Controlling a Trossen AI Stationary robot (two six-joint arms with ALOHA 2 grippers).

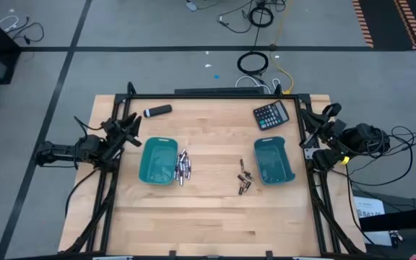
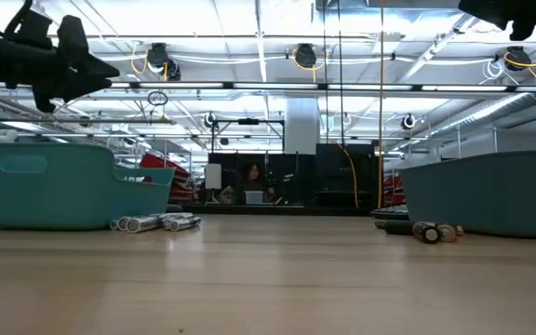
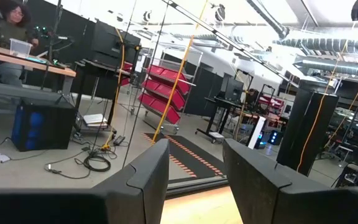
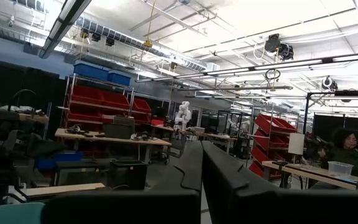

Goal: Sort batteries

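Note:
Several silvery-grey batteries (image 1: pixel 182 167) lie on the table against the right side of the left teal tray (image 1: pixel 159 160); the low view shows them too (image 2: pixel 152 222). Several shorter dark batteries (image 1: pixel 244 180) lie just left of the right teal tray (image 1: pixel 273 160), seen low as well (image 2: pixel 431 231). My left gripper (image 1: pixel 132 131) hovers open at the table's left edge, above and left of the left tray, with nothing between its fingers (image 3: pixel 194 180). My right gripper (image 4: pixel 202 155) is shut and empty at the table's right edge (image 1: pixel 313 143).
A black marker-like cylinder (image 1: pixel 157 111) lies at the far left of the table and a black calculator (image 1: pixel 271 115) at the far right. Bare wood stretches between the trays and along the near edge. A person sits in the room beyond (image 2: pixel 251 177).

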